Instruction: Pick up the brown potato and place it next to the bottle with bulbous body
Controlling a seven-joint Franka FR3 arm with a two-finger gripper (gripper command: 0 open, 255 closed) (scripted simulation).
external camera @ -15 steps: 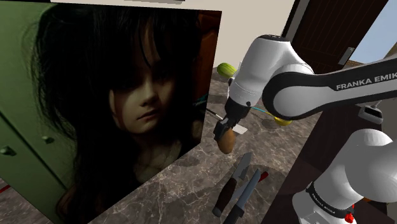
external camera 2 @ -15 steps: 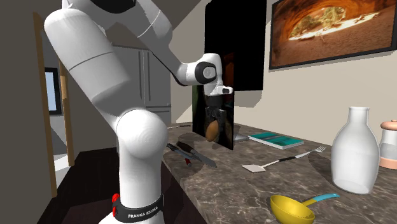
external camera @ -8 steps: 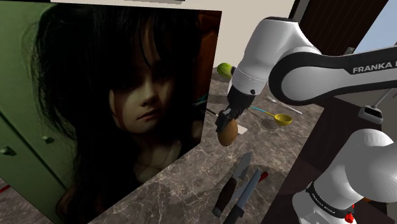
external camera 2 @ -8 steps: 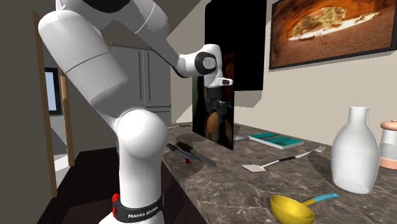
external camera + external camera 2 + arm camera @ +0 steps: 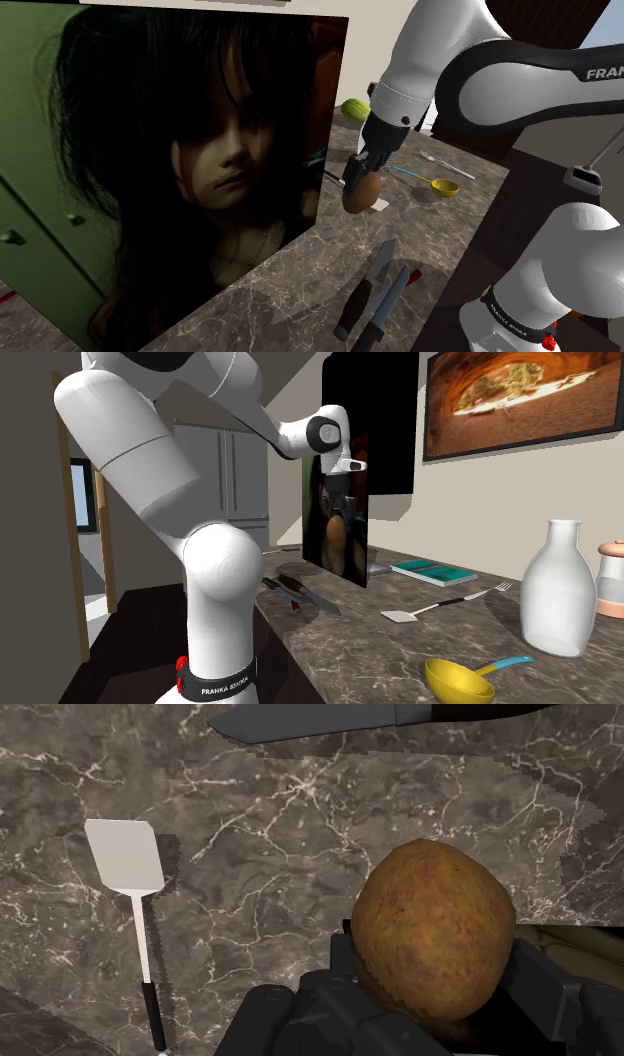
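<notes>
so the hand (image 5: 358, 182) has the brown potato (image 5: 438, 929) clamped tight between its fingers, hanging above the dark marbled counter (image 5: 300, 834) near the spatula (image 5: 125, 854)

In the shoulder view your arm (image 5: 500, 90) comes from 2 o'clock; your gripper (image 5: 359, 181) points to 7 o'clock, squeezing the potato (image 5: 360, 196)

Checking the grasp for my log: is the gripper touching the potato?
Touching. The wrist view shows the potato wedged in the gripper, whose two black fingers press against its sides with no gap.
</notes>
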